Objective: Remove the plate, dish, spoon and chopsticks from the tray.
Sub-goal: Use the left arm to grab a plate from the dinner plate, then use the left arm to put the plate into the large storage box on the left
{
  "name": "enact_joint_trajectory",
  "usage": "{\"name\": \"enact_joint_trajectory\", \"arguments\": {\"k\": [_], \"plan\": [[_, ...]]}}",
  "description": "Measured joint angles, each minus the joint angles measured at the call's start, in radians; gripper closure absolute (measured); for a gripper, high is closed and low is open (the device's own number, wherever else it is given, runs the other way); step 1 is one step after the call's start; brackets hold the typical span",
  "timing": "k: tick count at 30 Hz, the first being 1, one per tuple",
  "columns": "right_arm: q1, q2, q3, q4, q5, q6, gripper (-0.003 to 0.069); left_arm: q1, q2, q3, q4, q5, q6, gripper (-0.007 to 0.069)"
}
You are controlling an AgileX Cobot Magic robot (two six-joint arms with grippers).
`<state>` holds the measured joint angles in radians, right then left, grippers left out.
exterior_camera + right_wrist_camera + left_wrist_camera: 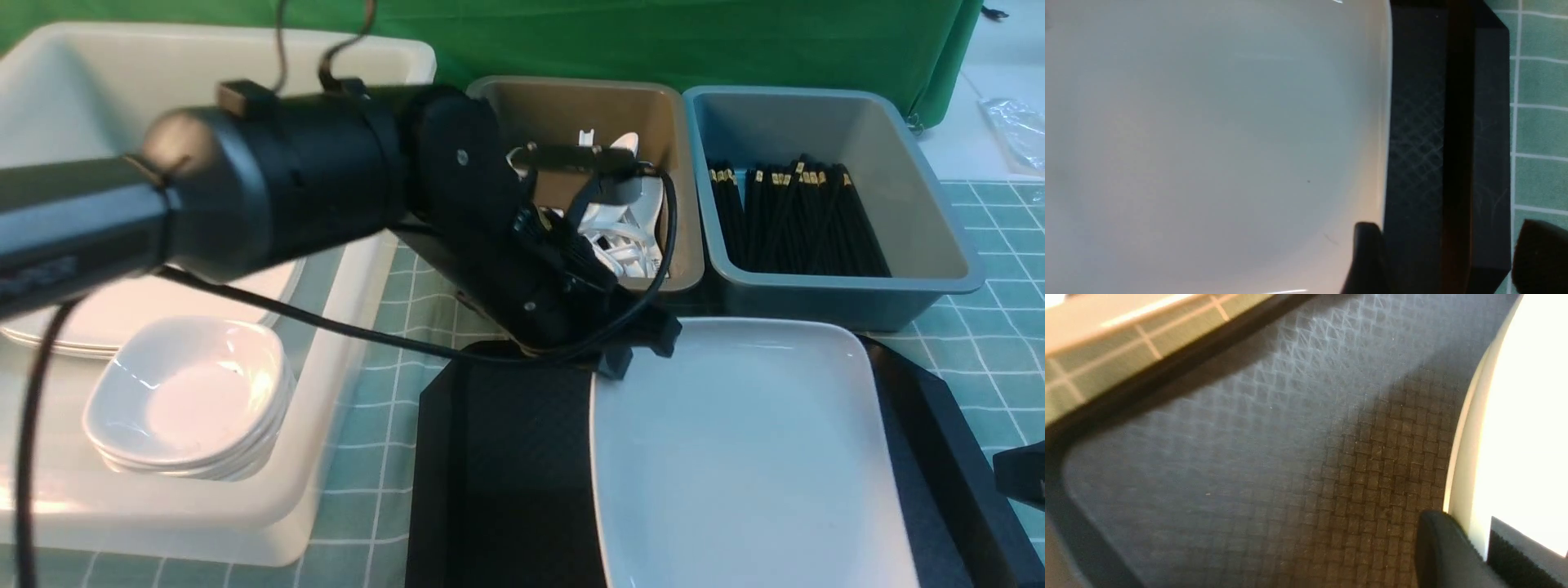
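Observation:
The large white plate [735, 457] is held up above the right half of the black tray [506, 457]. My left gripper [624, 355] is at the plate's far left corner. In the left wrist view the left gripper [1470, 528] is shut on the plate [1527, 416] rim, one finger outside over the tray floor [1290, 457], the other inside. My right gripper [1449, 232] is open, one finger over the plate [1208, 143] edge and the other past the tray [1412, 122] rim. Spoons [629, 237], chopsticks [800, 220] and small stacked dishes [188, 400] sit in bins.
A cream tub [343, 269] at the left holds the dishes and flat plates. A brown bin [571, 114] and a blue-grey bin [914, 204] stand behind the tray. The left arm and its cable cross over the tub and the tray's far edge. A green checked cloth [996, 327] covers the table.

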<state>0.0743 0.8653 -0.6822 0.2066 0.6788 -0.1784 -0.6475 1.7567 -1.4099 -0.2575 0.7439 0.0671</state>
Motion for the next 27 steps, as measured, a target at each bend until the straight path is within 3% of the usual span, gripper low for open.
{"name": "enact_joint_trajectory", "arguments": {"k": [4,10,19,27], "plan": [[0.0,0.0,0.0,0.0,0.0,0.0,0.0178,0.007,-0.031,0.0,0.02,0.004,-0.022,0.0606],[0.0,0.0,0.001,-0.001,0.0,-0.001,0.0178,0.103,-0.11,0.001,-0.014,0.036,-0.041,0.0603],[0.0,0.0,0.001,-0.001,-0.021,-0.003,0.0178,0.27,-0.257,0.002,-0.108,0.064,0.013,0.0596],[0.0,0.0,0.001,-0.001,-0.029,-0.003,0.0178,0.329,-0.285,0.003,-0.115,0.088,0.03,0.0595]]}}
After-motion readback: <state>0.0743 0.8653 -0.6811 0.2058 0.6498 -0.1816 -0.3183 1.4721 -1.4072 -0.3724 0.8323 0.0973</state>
